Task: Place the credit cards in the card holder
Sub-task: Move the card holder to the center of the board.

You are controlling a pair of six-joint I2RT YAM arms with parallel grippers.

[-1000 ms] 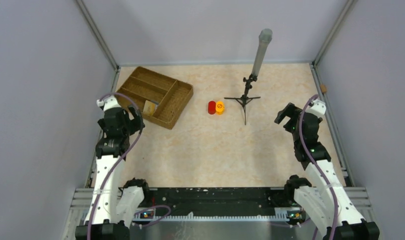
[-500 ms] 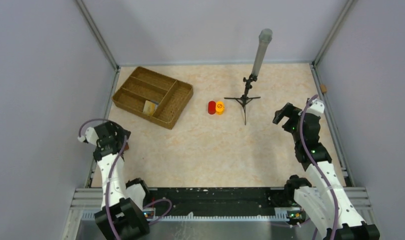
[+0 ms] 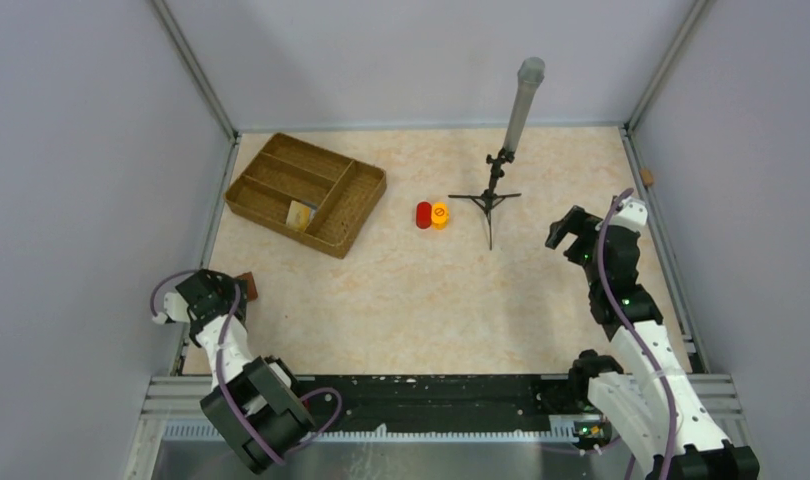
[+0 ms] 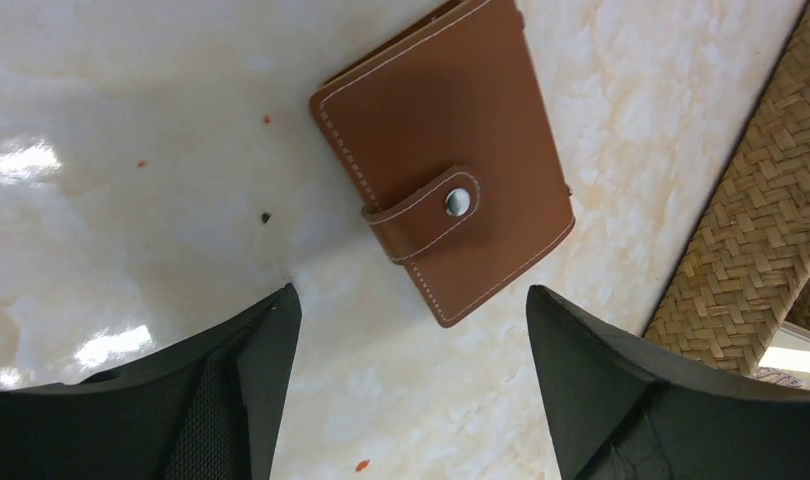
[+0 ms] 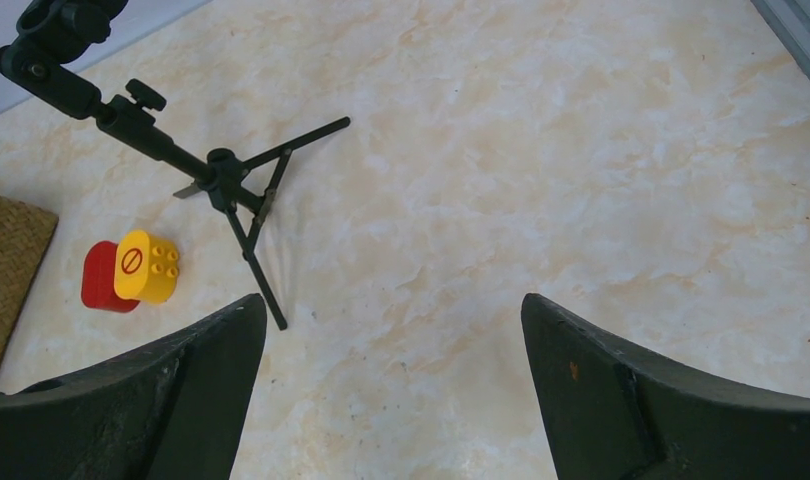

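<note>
I'm hovering the left gripper low at the table's 8 o'clock, jaws spread wide and gripping nothing. The card holder is lying flat on the table at my 12 o'clock in the wrist view, its near corner just beyond the fingertips, apart from both. Its strap is snapped shut. The wicker tray is sitting at 3 to 4 o'clock.

The right gripper is idling at the table's 3 o'clock, also wide open and empty, well away from all of it.

I'm seeing a yellowish credit card and the edge of a bluish one behind it, leaning in a tray compartment at the table's 10 o'clock. I can't find any others.

Risks I'm weighing:
- The holder is flat on a smooth top, so a closing pinch is likely pushing it away, not lifting it.
- It's lying skewed to my jaws. Closing on a corner is probably spinning it toward the tray wall.
- With the snap fastened, no slot is reachable. One arm pulling the strap is likely dragging the whole holder.
- The cards are thin and close to a divider, so fingers are risking jamming on the weave.
</note>
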